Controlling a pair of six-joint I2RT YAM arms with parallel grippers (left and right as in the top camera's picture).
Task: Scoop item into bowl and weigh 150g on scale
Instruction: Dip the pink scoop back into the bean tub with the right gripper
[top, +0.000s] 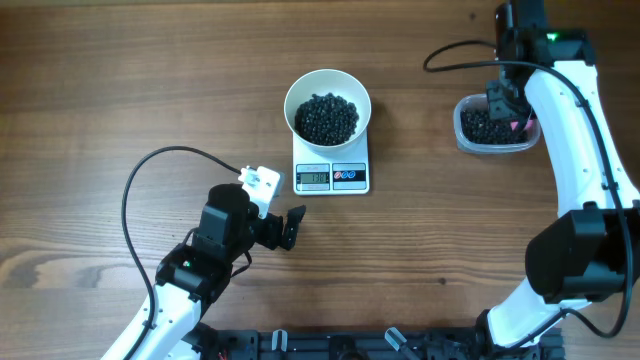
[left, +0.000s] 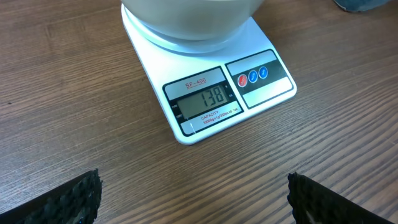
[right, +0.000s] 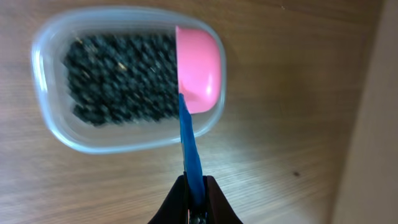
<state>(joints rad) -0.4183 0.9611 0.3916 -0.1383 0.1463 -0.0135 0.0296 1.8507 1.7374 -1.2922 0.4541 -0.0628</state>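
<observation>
The white bowl (top: 327, 103) stands on the white scale (top: 331, 176) and holds a heap of the black beads (top: 327, 117). In the left wrist view the scale (left: 211, 99) shows its grey display and the bowl (left: 189, 18) sits at the top edge. My left gripper (top: 285, 228) is open, low over the wood just left of the scale's front, its fingertips (left: 68, 199) far apart with nothing between. My right gripper (right: 196, 196) is shut on the blue handle of a pink scoop (right: 199, 68), whose head hangs over the right end of a clear tub (right: 50, 93) of beads (right: 118, 78).
The clear tub (top: 492, 125) sits at the far right of the wooden table under the right arm. Black cables loop near the left arm (top: 150, 180) and near the right arm (top: 455, 55). A pale edge (right: 367, 124) runs down the right of the right wrist view.
</observation>
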